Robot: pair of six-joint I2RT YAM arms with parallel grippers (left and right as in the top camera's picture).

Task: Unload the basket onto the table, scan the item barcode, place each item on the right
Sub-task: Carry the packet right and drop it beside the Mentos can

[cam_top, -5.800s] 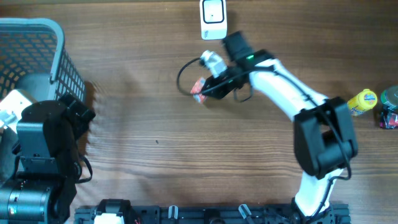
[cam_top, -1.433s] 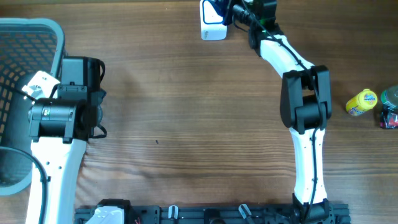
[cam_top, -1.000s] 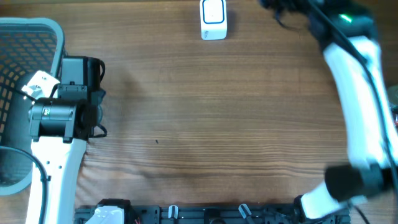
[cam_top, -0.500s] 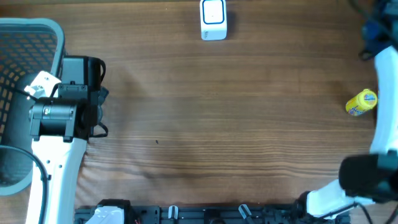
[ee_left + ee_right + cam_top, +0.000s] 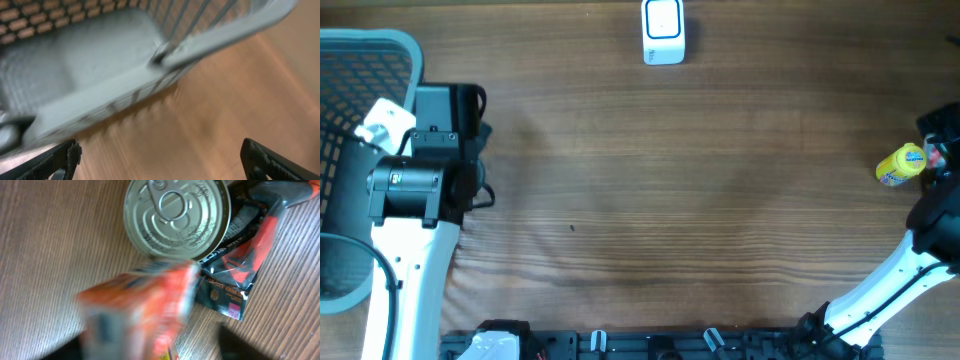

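Orange box (image 5: 137,307): the item to scan. It is a smear between the fingers of the right gripper (image 5: 150,349), over the wood just beside the can (image 5: 177,217), and it covers an edge of the packet (image 5: 235,282). None of its print is legible.
Right gripper: the jaws stand apart. The fingers (image 5: 245,342) are dark blurs at the lower corners of the wrist view. A gap shows between the box and one finger; contact on the other side cannot be made out.
Left gripper (image 5: 160,157): the jaws are spread wide with nothing between them, and only the black fingertips (image 5: 62,157) show. It hangs over bare wood just outside the basket (image 5: 220,37) rim.
Can: silver lid with a ring pull, standing upright and touching the packet.
Packet: glossy black and red, with pale lettering too small to read.
Scanner (image 5: 663,32): white, at the middle of the far edge, well apart from both arms. It has no legible marking.
Yellow bottle (image 5: 901,165): upright near the right edge, close to the right arm. The label words are unreadable.
Table (image 5: 670,200): brown wood grain.
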